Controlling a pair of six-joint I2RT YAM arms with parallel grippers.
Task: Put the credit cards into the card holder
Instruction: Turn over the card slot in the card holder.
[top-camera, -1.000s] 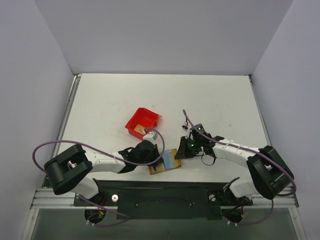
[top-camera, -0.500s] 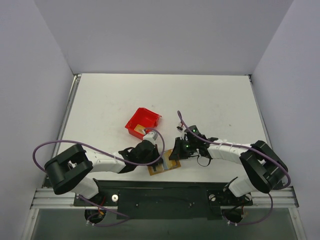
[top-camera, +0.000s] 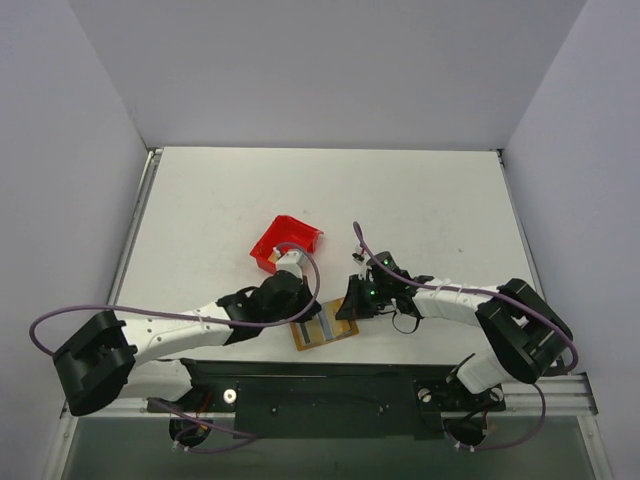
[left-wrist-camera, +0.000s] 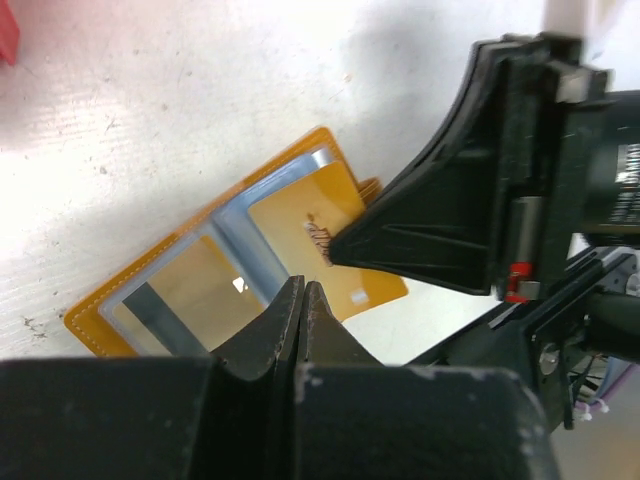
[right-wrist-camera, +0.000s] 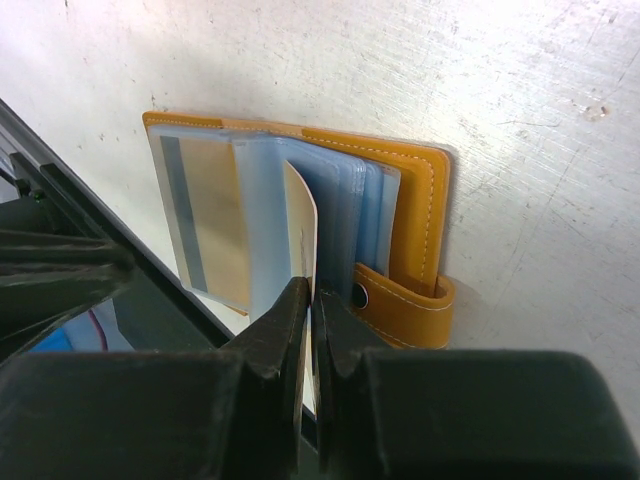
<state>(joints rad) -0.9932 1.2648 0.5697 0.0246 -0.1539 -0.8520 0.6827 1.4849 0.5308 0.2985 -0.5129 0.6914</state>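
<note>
Tight quarters at the near edge! The card holder (top-camera: 322, 333) lies spread open on the tabletop (top-camera: 420, 200), and both arms crowd over it. The left end effector (left-wrist-camera: 303, 297) hangs over its left part, tips pressed together. The right end effector (right-wrist-camera: 308, 297) reaches in from the right, pinching a card (right-wrist-camera: 300, 230) on edge above the sleeves, with barely a gap between the two tips. A red bin (top-camera: 285, 240) blocks the way just beyond the left wrist. There is wide room over the far half and right side.
</note>
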